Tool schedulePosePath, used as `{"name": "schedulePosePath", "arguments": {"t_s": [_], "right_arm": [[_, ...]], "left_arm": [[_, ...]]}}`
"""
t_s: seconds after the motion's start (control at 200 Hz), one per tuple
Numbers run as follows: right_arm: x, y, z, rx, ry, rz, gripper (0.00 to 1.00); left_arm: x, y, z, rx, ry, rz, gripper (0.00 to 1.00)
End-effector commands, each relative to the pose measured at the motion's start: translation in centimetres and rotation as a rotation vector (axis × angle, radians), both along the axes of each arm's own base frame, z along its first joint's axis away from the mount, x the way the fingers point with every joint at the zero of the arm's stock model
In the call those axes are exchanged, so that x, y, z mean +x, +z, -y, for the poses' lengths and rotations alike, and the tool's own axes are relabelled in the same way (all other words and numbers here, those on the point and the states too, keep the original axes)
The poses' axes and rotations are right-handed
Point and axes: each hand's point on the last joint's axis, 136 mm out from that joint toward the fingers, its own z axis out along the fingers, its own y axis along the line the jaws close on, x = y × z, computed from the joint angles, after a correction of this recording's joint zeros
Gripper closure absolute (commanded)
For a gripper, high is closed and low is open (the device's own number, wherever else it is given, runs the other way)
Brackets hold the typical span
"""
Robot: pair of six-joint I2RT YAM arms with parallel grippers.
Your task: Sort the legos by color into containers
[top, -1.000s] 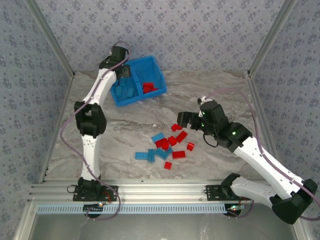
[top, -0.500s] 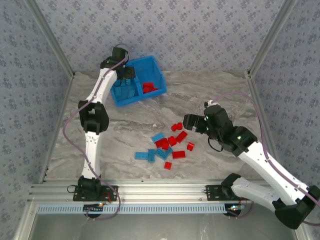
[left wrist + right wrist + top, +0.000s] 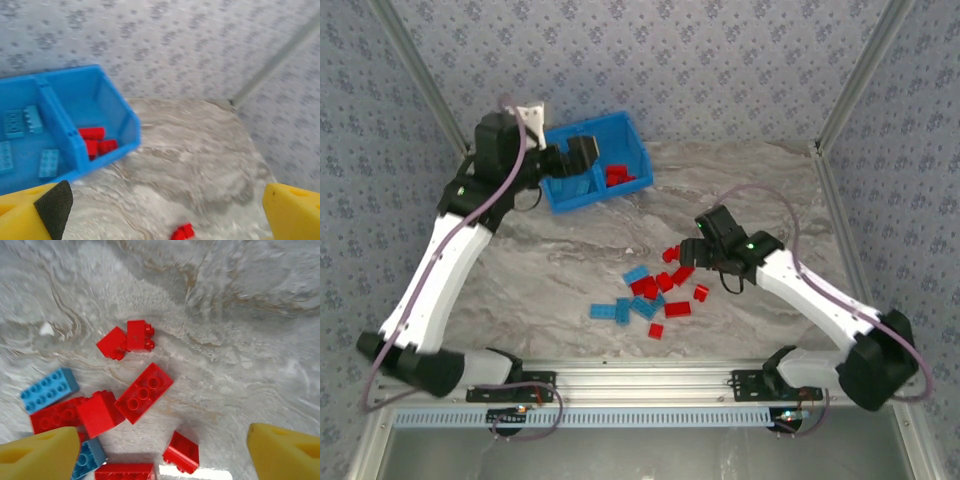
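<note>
Lying loose on the near-middle surface (image 3: pixel 570 250), red and blue legos (image 3: pixel 655 290) await sorting. The right end effector (image 3: pixel 160 452) has swung in over the red ones, fingers wide and empty, so a red pick looks next. Farther left, the left end effector (image 3: pixel 162 212), wide open and empty, has drawn back from the bin (image 3: pixel 122 127), which has blue legos in its left half, red in its right

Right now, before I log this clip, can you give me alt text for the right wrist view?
The right tool hangs open above a cluster of red legos and a light blue lego at left, all loose on a marbled table.
</note>
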Motion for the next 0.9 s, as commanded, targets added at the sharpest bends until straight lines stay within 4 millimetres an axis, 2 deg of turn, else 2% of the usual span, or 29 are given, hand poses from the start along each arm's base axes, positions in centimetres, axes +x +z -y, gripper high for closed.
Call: {"name": "schedulePosePath", "arguments": {"t_s": [0.0,0.04,0.07,0.15,0.34,0.42,0.565,0.894], "right_arm": [[2.8,0.2,-2.7,0.133,0.019,0.000,0.26],[3.7,-0.2,-3.4,0.159,0.023,-0.002,0.31],[4.4,-0.5,-3.7,0.172,0.022,-0.002,0.34],[5.9,-1.6,-4.3,0.172,0.030,-0.019,0.37],[8.0,-5.3,-4.6,0.135,-0.004,-0.099,0.44],[7.9,-6.7,-4.7,0.121,-0.009,-0.135,0.46],[7.0,-9.3,-3.8,0.087,-0.052,-0.191,0.50],[5.3,-12.4,-1.9,0.008,-0.088,-0.248,0.57]], "left_arm": [[-3.1,-2.8,1.2,0.073,-0.141,-0.046,0.01],[-4.2,-2.8,1.0,0.093,-0.165,-0.041,0.01],[-5.2,-3.5,0.6,0.125,-0.178,-0.060,0.01],[-6.5,-4.9,-0.2,0.205,-0.204,-0.055,0.01],[-6.0,-8.6,-2.0,0.305,-0.136,-0.036,0.01],[-5.0,-9.7,-2.2,0.307,-0.105,-0.033,0.01],[-4.9,-10.4,-2.6,0.335,-0.096,-0.075,0.01],[-5.5,-10.9,-3.0,0.331,-0.081,-0.082,0.01]]}}
